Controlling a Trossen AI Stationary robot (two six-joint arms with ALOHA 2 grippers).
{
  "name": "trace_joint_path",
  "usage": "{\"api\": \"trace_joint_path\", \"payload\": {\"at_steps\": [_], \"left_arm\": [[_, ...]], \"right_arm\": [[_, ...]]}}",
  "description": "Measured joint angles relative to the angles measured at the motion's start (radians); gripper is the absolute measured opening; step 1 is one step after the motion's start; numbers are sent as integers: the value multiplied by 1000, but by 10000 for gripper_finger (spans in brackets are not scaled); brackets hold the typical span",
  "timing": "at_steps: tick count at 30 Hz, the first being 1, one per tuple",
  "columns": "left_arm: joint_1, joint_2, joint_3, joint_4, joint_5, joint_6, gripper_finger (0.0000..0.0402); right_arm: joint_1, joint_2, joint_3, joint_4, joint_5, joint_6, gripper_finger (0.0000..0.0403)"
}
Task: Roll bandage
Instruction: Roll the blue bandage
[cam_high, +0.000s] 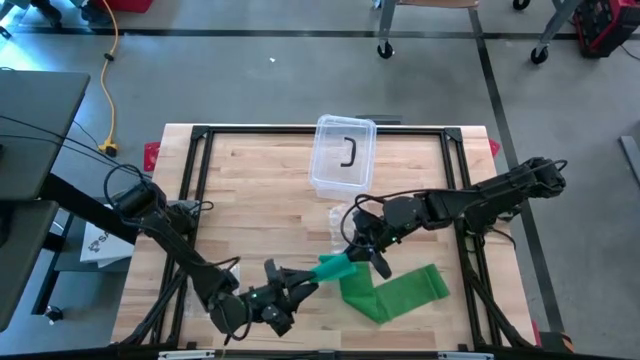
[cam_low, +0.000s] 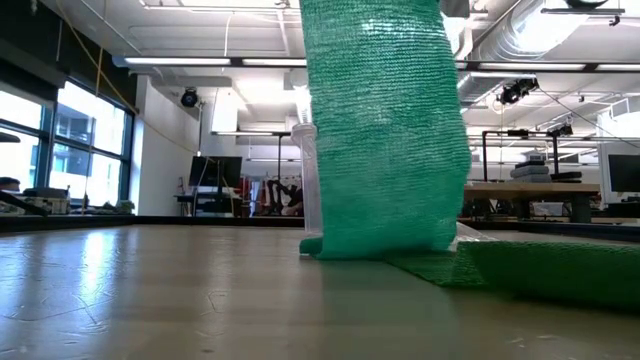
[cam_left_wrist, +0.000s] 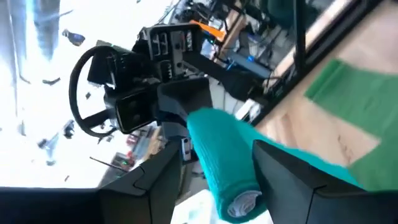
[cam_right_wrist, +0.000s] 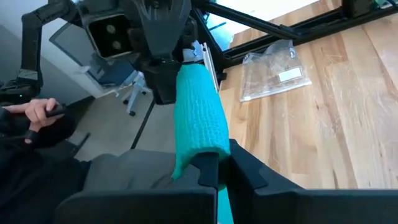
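Note:
The green bandage is partly wound into a roll (cam_high: 337, 268) that is held up over the table's near middle. Its loose tail (cam_high: 398, 292) hangs down as a wide band (cam_low: 385, 130) and lies folded on the wood. My right gripper (cam_right_wrist: 225, 163) is shut on the end of the roll (cam_right_wrist: 198, 118) that faces it, coming from the right. My left gripper (cam_high: 308, 283) reaches in from the near left. It is open, with one finger (cam_left_wrist: 286, 180) on each side of the roll's other end (cam_left_wrist: 241, 200). My right gripper pinches the roll's near end (cam_right_wrist: 205, 149) between its two shut fingers. The fingers point along the roll, slanting slightly down from the table's right. The roll is lifted clear and about level, with its tail hanging to the table. I cannot tell whether my left gripper touches the roll.
A clear plastic box (cam_high: 343, 152) holding a black piece stands at the far middle. An empty clear bag (cam_right_wrist: 273, 74) lies on the wood beside the arms. Black frame rails (cam_high: 200, 180) border the table. A person's hand (cam_right_wrist: 38, 113) shows beyond the table edge.

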Motion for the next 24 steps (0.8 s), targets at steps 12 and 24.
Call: {"api": "trace_joint_path", "payload": {"at_steps": [12, 24], "left_arm": [[-28, 2, 3, -106, -66, 61, 194], [-9, 2, 3, -249, -95, 74, 194]], "right_arm": [[0, 0, 0, 0, -15, -1, 0], [-5, 0, 0, 0, -21, 0, 0]]}}
